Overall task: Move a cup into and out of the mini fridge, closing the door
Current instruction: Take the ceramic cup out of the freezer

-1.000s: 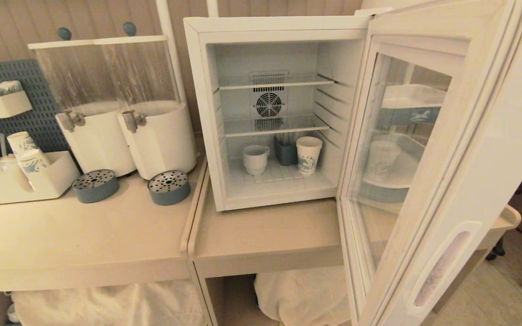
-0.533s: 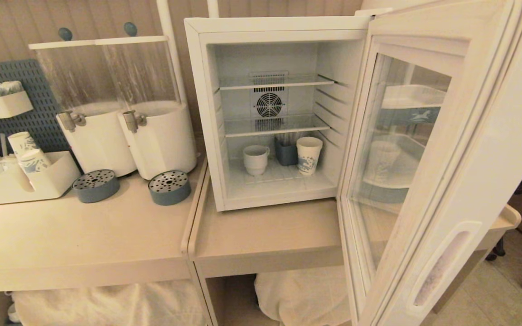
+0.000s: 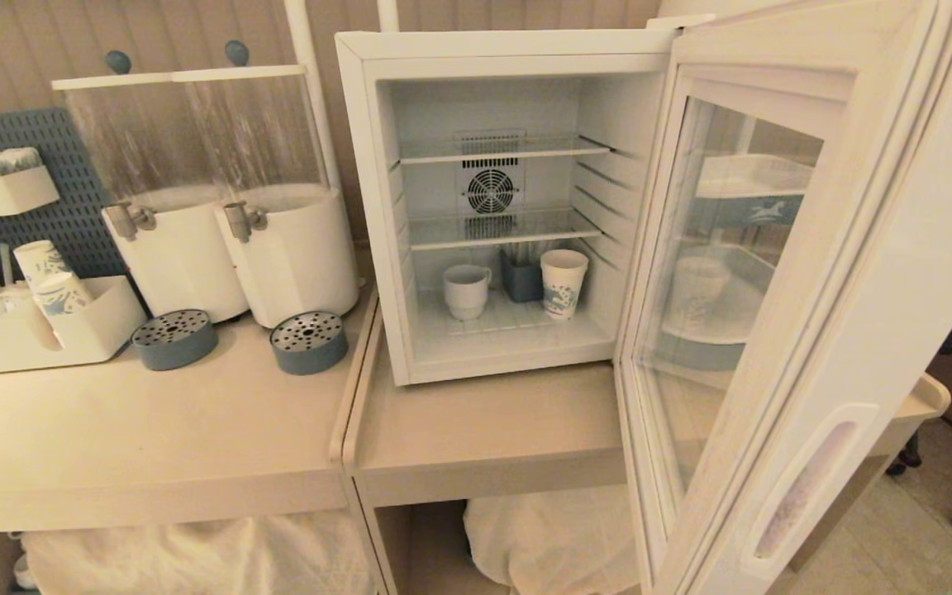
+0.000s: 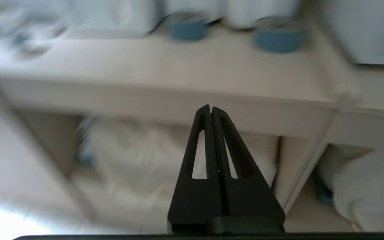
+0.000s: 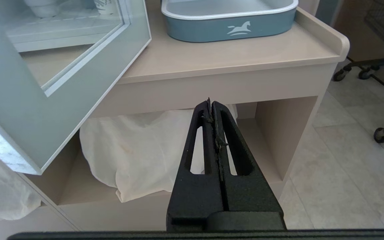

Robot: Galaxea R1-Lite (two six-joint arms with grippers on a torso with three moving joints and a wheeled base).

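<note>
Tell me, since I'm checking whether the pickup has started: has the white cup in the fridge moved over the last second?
No. The cup sits on the mini fridge floor, left of the dark holder, as before.

The cup (image 3: 466, 290) is showing plain white. The paper cup (image 3: 563, 283) beside it is showing white with a blue print. The mini fridge (image 3: 368, 207) is showing white; the door (image 5: 18, 110) is showing pale grey-blue. The tray (image 5: 228, 25) is showing blue-grey with a white horse emblem. Both drip trays (image 3: 308, 341) are showing blue-grey.
</note>
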